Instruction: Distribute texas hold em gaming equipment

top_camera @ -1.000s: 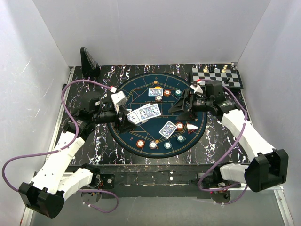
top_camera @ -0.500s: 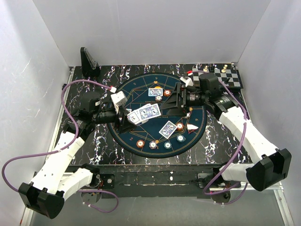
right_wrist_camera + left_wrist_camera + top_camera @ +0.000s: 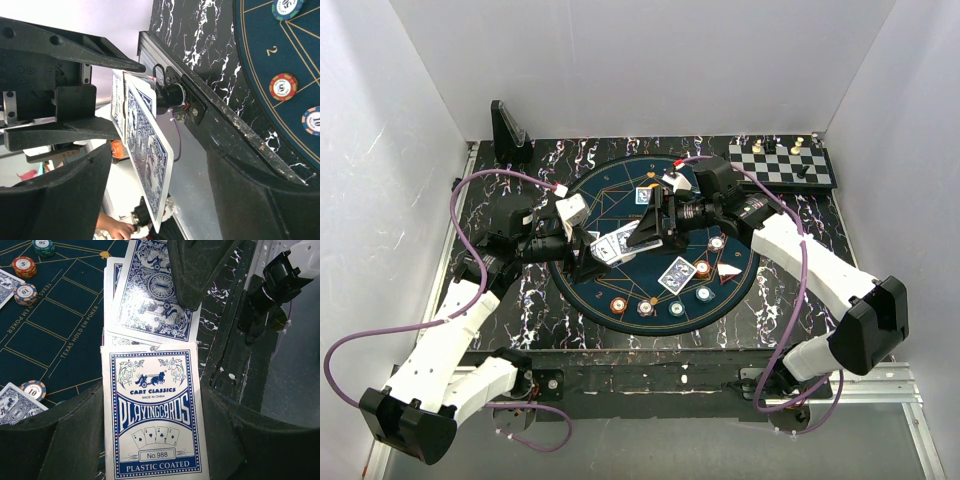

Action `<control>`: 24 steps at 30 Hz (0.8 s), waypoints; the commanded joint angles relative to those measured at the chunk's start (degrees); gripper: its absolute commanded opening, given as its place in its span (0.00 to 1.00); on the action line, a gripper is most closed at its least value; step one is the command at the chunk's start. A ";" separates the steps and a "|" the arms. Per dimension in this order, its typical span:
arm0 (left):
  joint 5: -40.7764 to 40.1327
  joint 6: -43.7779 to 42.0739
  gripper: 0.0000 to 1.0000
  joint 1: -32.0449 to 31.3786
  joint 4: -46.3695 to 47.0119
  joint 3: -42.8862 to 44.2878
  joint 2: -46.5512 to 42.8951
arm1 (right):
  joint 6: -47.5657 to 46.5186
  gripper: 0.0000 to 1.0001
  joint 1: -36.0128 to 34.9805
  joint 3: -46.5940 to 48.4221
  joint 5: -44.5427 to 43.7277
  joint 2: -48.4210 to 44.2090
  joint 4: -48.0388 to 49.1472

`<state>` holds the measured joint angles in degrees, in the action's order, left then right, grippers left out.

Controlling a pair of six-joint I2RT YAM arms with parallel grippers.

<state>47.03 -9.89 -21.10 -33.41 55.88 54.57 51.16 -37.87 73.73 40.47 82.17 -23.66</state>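
— The right arm has swung in from over the right side of the mat. The right hand (image 3: 642, 236) now sits over the middle of the mat (image 3: 610, 195), facing the left one.

— And the left hand (image 3: 592, 250)?

— It has not shifted. It is closed tight on the pack of cards (image 3: 152, 440), held above the mat's left half. A few blue-backed cards are pushed out past the pack's end.

— Has the right hand taken one?

— No. Its fingers are spread wide on either side of the top card (image 3: 147, 160). The right wrist view shows a gap on both sides, so it grips nothing.

— The rest of the gear?

— Two face-down cards (image 3: 677, 273) lie right of the mat's centre. Chips (image 3: 646, 307) run along the mat's near edge, with a few more toward its right edge.
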 commanded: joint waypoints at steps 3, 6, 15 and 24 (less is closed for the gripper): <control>1.75 -0.83 0.00 0.27 0.19 1.95 -1.48 | 0.70 0.63 -0.10 0.98 -2.32 -1.40 1.69; 1.84 -0.74 0.00 0.18 0.19 1.96 -1.48 | 0.87 0.52 -0.19 0.36 -2.50 -1.40 1.51; 1.75 -1.01 0.00 0.27 -0.17 2.04 -1.83 | 0.96 0.32 -0.10 0.27 -2.59 -2.98 0.64; 1.75 -1.27 0.00 0.18 -0.17 2.48 -1.57 | 0.96 0.27 1.04 -1.22 -2.06 -5.44 -1.04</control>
<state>47.22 -10.46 -21.10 -34.74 55.90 54.52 52.47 -37.58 73.25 38.06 79.00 -23.99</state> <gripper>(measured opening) 0.646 0.271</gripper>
